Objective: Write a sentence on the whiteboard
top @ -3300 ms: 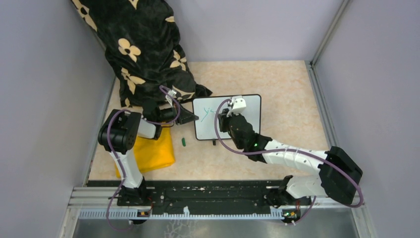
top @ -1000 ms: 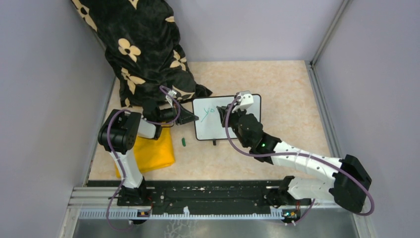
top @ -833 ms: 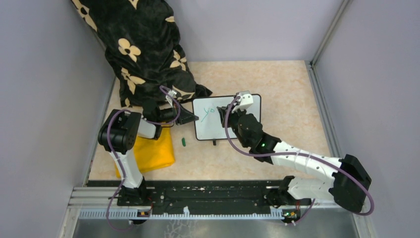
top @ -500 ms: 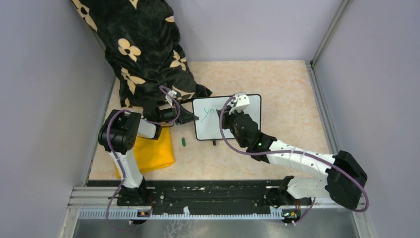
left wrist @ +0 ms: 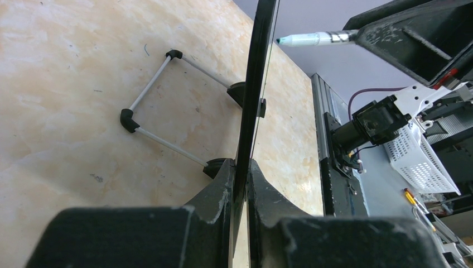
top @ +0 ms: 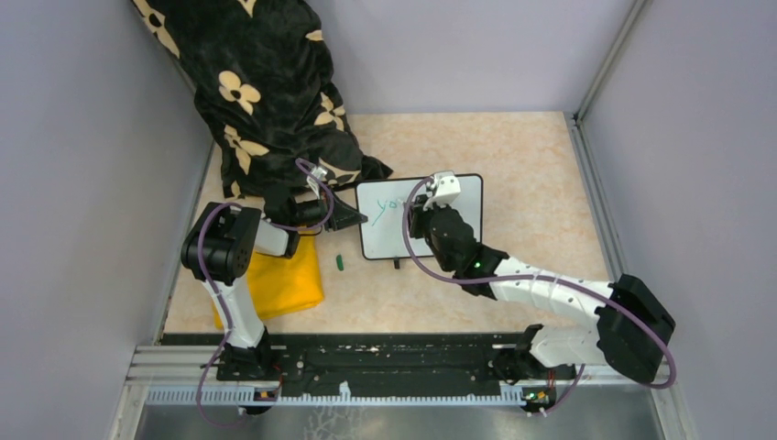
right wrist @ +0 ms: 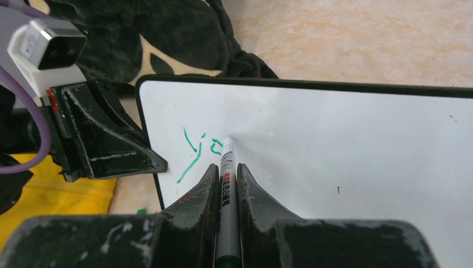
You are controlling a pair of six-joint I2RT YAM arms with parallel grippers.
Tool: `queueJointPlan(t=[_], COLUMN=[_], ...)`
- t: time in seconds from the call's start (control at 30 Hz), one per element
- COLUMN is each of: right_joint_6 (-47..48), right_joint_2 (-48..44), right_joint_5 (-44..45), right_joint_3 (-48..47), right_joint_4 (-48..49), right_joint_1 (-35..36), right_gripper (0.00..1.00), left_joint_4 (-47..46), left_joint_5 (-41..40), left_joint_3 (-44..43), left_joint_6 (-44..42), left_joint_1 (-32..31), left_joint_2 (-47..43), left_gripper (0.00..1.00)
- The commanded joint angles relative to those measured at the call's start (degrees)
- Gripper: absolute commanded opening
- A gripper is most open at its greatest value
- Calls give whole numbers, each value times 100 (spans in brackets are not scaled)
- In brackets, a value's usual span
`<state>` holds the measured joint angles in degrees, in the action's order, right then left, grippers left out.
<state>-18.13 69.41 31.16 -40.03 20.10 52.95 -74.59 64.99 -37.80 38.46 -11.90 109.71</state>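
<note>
The right gripper (right wrist: 226, 174), clamped on a green marker (right wrist: 226, 152), puts its tip to the upper left of the whiteboard (right wrist: 362, 151). The board stands propped on the bench (top: 531, 156), its left edge pinched in the left gripper (left wrist: 241, 177). Only the opening strokes of the sentence (right wrist: 194, 152) are down, so the next move likely calls for finishing the first word with light, even contact.

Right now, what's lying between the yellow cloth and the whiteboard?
Between the yellow cloth and the whiteboard lies a small green piece, perhaps a marker cap; the top external view shows it.
</note>
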Motion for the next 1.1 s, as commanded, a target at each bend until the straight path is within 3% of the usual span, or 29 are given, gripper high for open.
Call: queueJointPlan(t=[0.0, 1.07], right_joint_6=[-30, -246], right_joint_2=[46, -319], right_joint_5=[59, 248], right_joint_3=[38, 545], right_joint_4=[187, -151], right_joint_1=[-69, -150], right_gripper=[0, 0], left_joint_4=[320, 353], left_joint_5=[64, 68], left_joint_3=[-45, -51], left_joint_6=[-111, -128], left_joint_1=[-40, -40], left_joint_2=[-2, -10], left_gripper=[0, 0])
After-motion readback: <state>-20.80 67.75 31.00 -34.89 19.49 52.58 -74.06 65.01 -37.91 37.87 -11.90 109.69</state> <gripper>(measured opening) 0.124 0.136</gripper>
